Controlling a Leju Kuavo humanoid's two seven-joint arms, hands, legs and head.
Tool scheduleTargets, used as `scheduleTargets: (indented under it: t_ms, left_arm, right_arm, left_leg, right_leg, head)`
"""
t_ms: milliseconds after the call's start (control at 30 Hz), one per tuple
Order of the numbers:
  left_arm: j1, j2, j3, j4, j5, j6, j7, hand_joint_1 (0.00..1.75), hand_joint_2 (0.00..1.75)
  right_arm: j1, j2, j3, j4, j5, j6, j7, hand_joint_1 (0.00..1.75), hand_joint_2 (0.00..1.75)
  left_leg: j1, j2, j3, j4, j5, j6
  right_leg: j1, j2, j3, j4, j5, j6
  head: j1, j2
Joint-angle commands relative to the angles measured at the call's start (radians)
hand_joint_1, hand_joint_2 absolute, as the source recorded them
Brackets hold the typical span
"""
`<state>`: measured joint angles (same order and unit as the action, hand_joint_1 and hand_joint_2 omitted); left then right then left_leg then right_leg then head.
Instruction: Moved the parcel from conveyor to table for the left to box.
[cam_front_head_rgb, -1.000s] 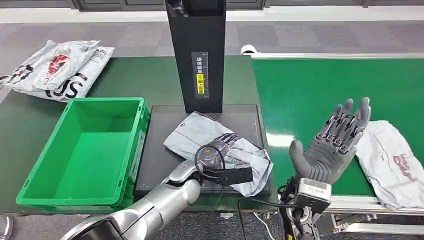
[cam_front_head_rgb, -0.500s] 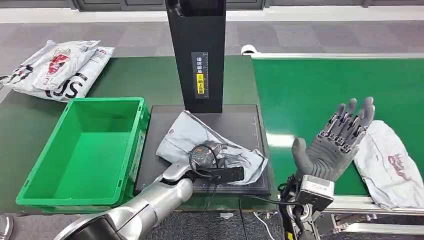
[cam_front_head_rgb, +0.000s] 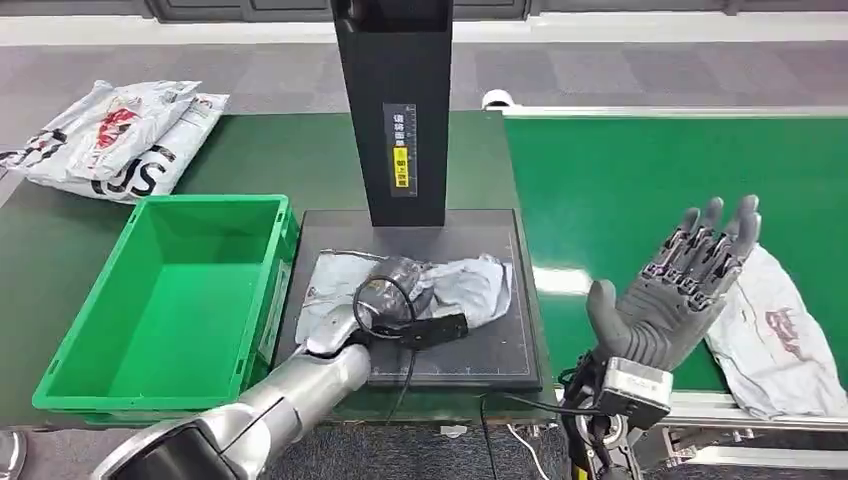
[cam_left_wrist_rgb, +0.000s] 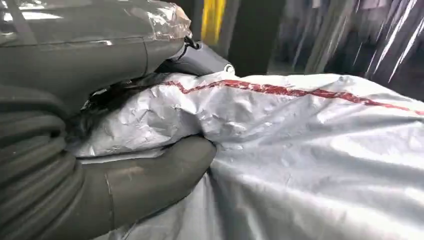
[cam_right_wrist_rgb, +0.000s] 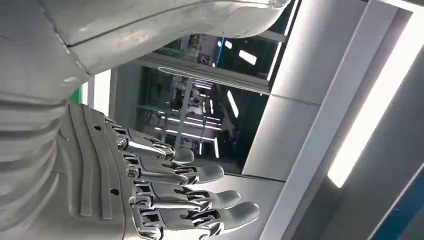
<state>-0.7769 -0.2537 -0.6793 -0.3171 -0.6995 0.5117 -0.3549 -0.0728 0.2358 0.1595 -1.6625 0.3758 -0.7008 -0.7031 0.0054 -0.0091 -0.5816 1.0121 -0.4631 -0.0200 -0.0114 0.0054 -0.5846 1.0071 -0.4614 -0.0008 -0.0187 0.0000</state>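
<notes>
Left robot hand: your left robot hand (cam_front_head_rgb: 392, 283) grips the grey parcel (cam_front_head_rgb: 455, 285); in the left wrist view the thick thumb (cam_left_wrist_rgb: 150, 182) presses into the crumpled plastic (cam_left_wrist_rgb: 300, 150), which carries a red zigzag line.
Right robot hand: your right robot hand (cam_front_head_rgb: 680, 290) is raised above the near edge of the conveyor, palm up, fingers spread, holding nothing. In the right wrist view the fingers (cam_right_wrist_rgb: 190, 195) stand apart against ceiling lights.
Parcel: it lies bunched on the black scale plate (cam_front_head_rgb: 480, 350), across the plate's middle, with its left end toward the plate's left edge.
Scale plate: it sits at the near right part of the table (cam_front_head_rgb: 300, 160), just beside the conveyor's left edge. A black column (cam_front_head_rgb: 395, 100) with a yellow label rises from the plate's far edge.
Green crate: you see the green crate (cam_front_head_rgb: 80, 370) at the near left of the table, touching or just beside the plate's left edge; I cannot tell which.
Conveyor: the green conveyor (cam_front_head_rgb: 620, 170) runs along the table's right side. A second grey bag (cam_front_head_rgb: 785, 345) with red print lies at its near right, just beside your right robot hand.
Far left corner: a pile of white bags (cam_front_head_rgb: 110, 135) with red and black print rests at the table's far left corner.
</notes>
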Motion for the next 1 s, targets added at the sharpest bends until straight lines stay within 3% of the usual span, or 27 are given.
scheduleTargets:
  t_ms: [33,200,467,533,633,733,833,1000]
  left_arm:
    - [-0.085,0.066,0.229,-0.304,0.049,0.101,-0.091,1.75,1.75]
    - [-0.006,0.118,0.296,-0.578,0.023,0.155,-0.079,1.75,1.75]
    - [-0.006,0.118,0.296,-0.578,0.023,0.155,-0.079,1.75,1.75]
    - [0.046,0.120,0.414,-0.718,-0.133,0.186,-0.041,1.75,1.75]
    - [0.093,0.162,0.531,-0.822,-0.286,0.186,0.037,1.75,1.75]
    - [0.094,0.251,0.562,-0.772,-0.361,0.186,0.129,1.75,1.75]
    - [0.108,0.300,0.616,-0.729,-0.422,0.186,0.182,1.75,1.75]
    - [0.258,0.357,0.770,-0.754,-0.616,0.186,0.252,1.75,1.75]
  right_arm:
    - [-0.003,0.005,-0.090,-0.004,0.009,0.003,0.005,0.00,1.75]
    - [0.018,0.011,-0.102,-0.018,0.019,0.003,0.005,0.00,1.75]
    - [0.018,0.011,-0.102,-0.018,0.019,0.003,0.005,0.00,1.75]
    - [0.033,0.013,-0.110,-0.033,0.022,0.003,0.005,0.00,1.75]
    - [0.073,0.012,-0.111,-0.056,0.015,0.003,0.005,0.00,1.75]
    - [0.113,0.017,-0.126,-0.104,0.020,0.003,0.005,0.00,1.75]
    - [0.138,0.022,-0.141,-0.130,0.019,0.003,0.005,0.00,1.75]
    - [0.179,0.016,-0.136,-0.149,0.013,0.003,0.005,0.00,1.75]
  left_leg:
    - [0.001,0.000,-0.002,0.001,0.000,0.000]
    - [0.001,0.002,-0.001,0.000,0.000,0.000]
    - [0.000,0.003,0.001,-0.001,0.000,0.000]
    - [0.000,0.004,0.001,-0.002,0.000,0.000]
    - [0.000,0.003,0.000,-0.001,0.000,0.000]
    - [0.000,0.007,0.002,-0.002,-0.001,0.000]
    - [0.000,0.010,0.005,-0.005,-0.001,-0.001]
    - [0.001,0.007,0.004,-0.004,0.000,-0.001]
  right_leg:
    - [0.001,-0.001,-0.002,0.000,0.001,0.000]
    - [0.001,0.001,-0.001,0.000,0.001,0.000]
    - [0.001,0.001,0.001,-0.001,0.001,0.000]
    - [0.001,0.002,0.000,-0.002,0.002,0.000]
    - [0.000,0.002,-0.001,0.000,0.001,0.000]
    - [0.001,0.005,0.001,-0.002,0.001,-0.001]
    - [0.000,0.007,0.002,-0.002,0.001,-0.002]
    - [0.001,0.005,0.001,-0.001,0.000,-0.001]
  head:
    - [0.000,0.000]
    - [0.000,0.000]
    - [0.000,0.000]
    - [0.000,0.000]
    - [0.000,0.000]
    - [0.000,0.000]
    - [0.000,0.000]
    - [0.000,0.000]
